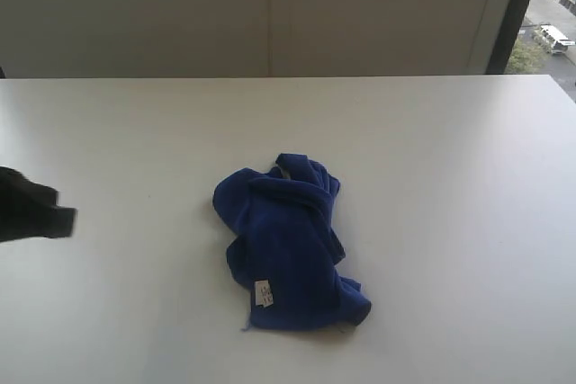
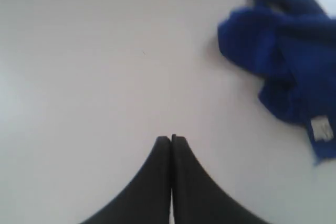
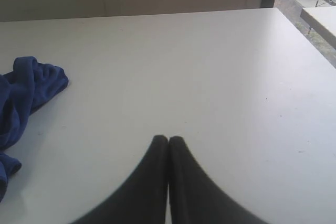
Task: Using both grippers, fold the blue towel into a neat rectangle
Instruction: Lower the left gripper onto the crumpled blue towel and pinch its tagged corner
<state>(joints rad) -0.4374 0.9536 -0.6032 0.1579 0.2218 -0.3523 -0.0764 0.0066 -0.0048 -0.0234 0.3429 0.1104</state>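
A: White desk [image 1: 468,186]. What's on it?
B: A blue towel [image 1: 288,245], crumpled mid-desk, tag [image 1: 265,292] showing.
A: And the left pincer [image 2: 171,139]?
B: Closed, empty, apart from it; the right pincer [image 3: 168,139] likewise.

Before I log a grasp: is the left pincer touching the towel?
Apart. The left wrist view shows bare table between the shut pincer and the towel.

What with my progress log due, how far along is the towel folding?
Done: nothing; the deep-blue plush towel lies crumpled in a heap on the white table. In hand: nothing; the left end effector and right end effector are both shut, empty and clear of it. Left: grasping, spreading and every fold.
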